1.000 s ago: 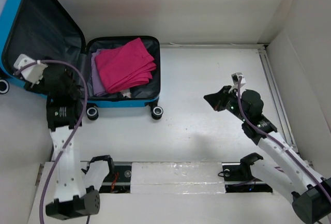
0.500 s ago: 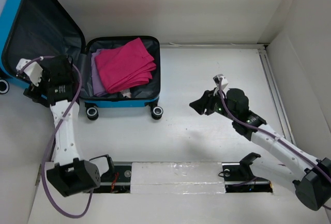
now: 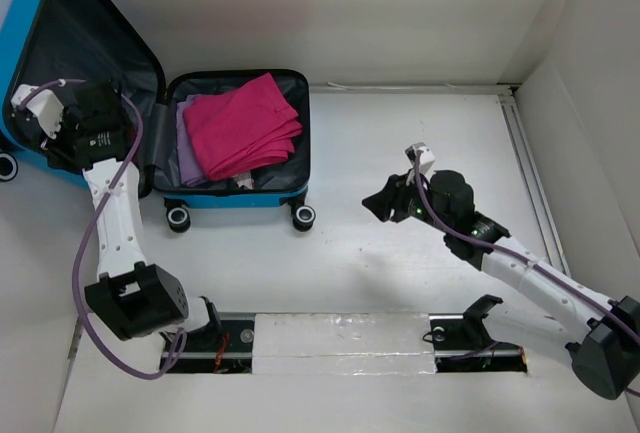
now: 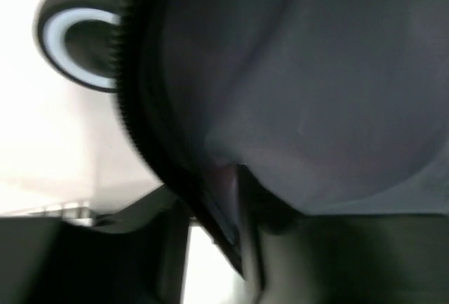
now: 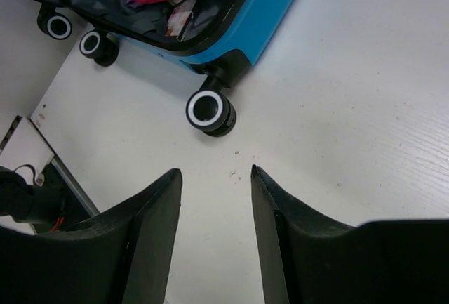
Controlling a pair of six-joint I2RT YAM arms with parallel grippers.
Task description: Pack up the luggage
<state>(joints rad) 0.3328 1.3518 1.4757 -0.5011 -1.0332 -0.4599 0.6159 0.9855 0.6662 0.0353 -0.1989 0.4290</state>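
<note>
The luggage (image 3: 240, 201) lies open at the far left, a bright blue case with its lid (image 3: 90, 43) raised and dark grey lining showing. A folded pink cloth (image 3: 245, 123) lies on a lavender cloth (image 3: 190, 153) in the base. My left gripper (image 3: 62, 138) is at the lid's near edge. In the left wrist view the lid's rim (image 4: 210, 206) runs between my fingers, with a gap at the left finger, and a wheel (image 4: 81, 34) shows above. My right gripper (image 3: 383, 205) hovers open and empty right of the case, facing its corner wheel (image 5: 209, 111).
White walls close in the table at the back, left and right. A metal rail (image 3: 525, 153) runs along the right side. A taped white strip (image 3: 340, 338) lies between the arm bases. Two more wheels (image 5: 95, 43) stand at the case's front.
My left gripper has come down and moved left to the lid's edge. My right gripper has moved left and nearer to the case.
</note>
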